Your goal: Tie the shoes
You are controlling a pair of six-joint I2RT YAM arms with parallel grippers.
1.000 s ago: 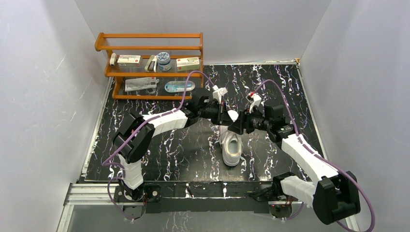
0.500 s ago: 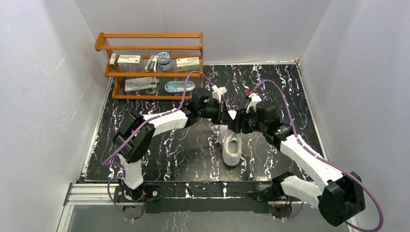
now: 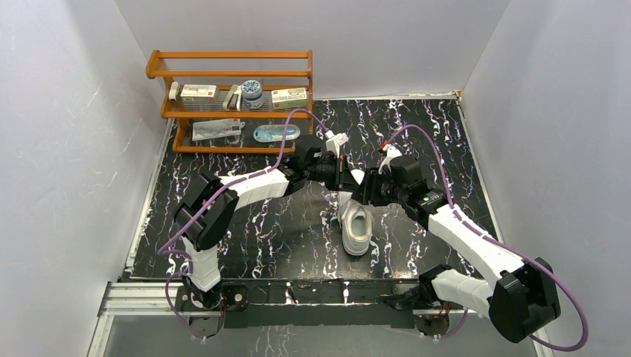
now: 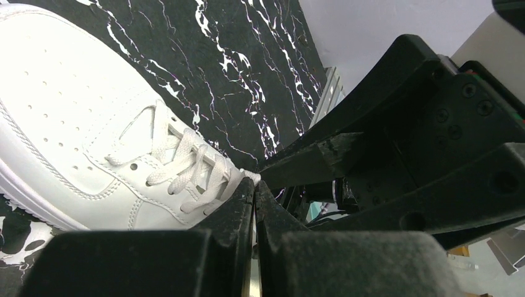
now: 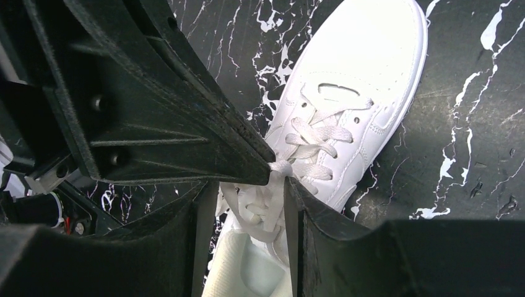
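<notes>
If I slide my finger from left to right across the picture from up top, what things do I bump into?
The wooden shelf → the white sneaker → the right arm.

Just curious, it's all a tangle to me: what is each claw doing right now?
Left gripper: shut, pinching a white lace of the sneaker.
Right gripper: open, jaws either side of that lace.

No text, brand, number or sign can be read in any view. The small pale boxes [image 3: 198,93] on the orange wooden shelf rack [image 3: 231,74], at about 10 o'clock on the black marbled table [image 3: 283,230], carry printed labels, but the print is too small to make out.
</notes>
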